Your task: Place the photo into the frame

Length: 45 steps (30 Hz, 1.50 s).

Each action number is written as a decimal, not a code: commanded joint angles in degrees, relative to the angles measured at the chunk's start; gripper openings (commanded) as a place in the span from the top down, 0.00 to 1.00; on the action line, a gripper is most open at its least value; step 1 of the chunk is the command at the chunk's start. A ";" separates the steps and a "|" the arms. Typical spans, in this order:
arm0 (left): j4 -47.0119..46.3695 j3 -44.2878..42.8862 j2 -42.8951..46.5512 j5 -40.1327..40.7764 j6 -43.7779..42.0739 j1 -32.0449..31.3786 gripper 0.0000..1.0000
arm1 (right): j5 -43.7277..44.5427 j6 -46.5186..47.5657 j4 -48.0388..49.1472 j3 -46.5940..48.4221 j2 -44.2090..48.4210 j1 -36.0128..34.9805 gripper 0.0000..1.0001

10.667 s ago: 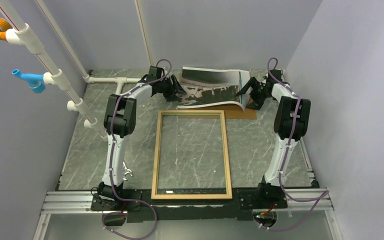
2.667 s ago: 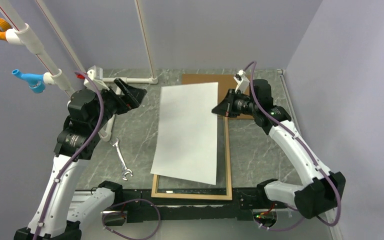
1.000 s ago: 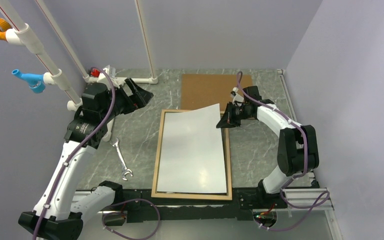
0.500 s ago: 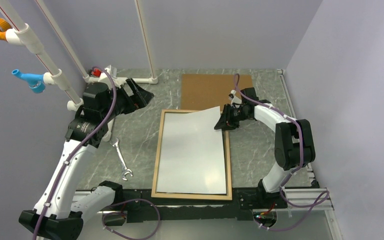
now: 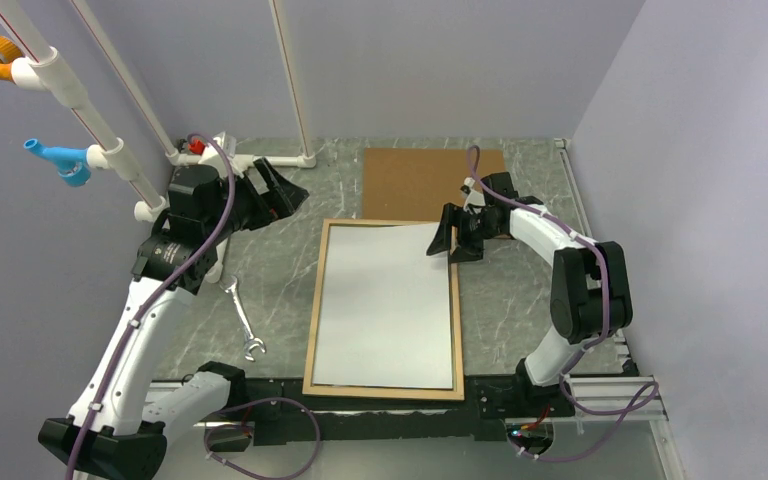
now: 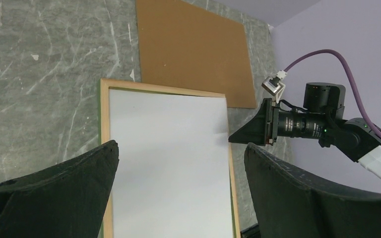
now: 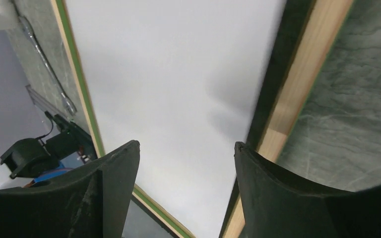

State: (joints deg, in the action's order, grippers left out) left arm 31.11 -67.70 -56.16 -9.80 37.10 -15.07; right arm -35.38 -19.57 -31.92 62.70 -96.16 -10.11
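— Photo (image 5: 385,305) in?
— Looks so. Lying white back up inside the frame (image 5: 311,310), filling the opening edge to edge, with the wooden border showing all round.
— Flat everywhere?
— Hard to say at the far right corner. Dark strip there between paper edge and wood in the right wrist view: maybe shadow, maybe a slight lift.
— Right gripper (image 5: 450,247)?
— Just over that corner, fingers spread, gripping nothing.
— Left gripper (image 5: 285,190)?
— Raised off to the far left, well apart from the frame. Fingers wide, nothing between them.
— Anything left to do?
— Probably little. Worth pressing that corner down if lifted. Otherwise judged close to finished.
— And the rest?
— Brown board (image 5: 415,185) lying flat just beyond the frame's far edge, not fitted. Wrench (image 5: 242,322) on the table (image 5: 530,300), left of the frame, apart from both grippers.
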 commanded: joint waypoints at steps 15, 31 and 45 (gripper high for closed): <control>6.78 3.50 -14.72 -8.61 -4.73 -0.05 0.01 | 16.76 1.75 -5.17 -1.29 4.85 -0.08 0.07; 10.54 2.98 -34.04 -4.19 -9.47 -2.73 0.01 | 18.95 -0.51 -3.72 -1.48 1.01 0.30 0.04; 18.11 -27.69 -54.63 7.98 -18.63 -9.59 0.02 | 17.69 -2.41 -1.37 5.86 -4.90 12.09 0.00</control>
State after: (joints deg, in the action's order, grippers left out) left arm 46.74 -87.70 -105.23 -5.78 22.76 -23.64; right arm -17.02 -20.01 -35.64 64.31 -99.85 -2.42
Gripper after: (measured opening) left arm 0.984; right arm 0.990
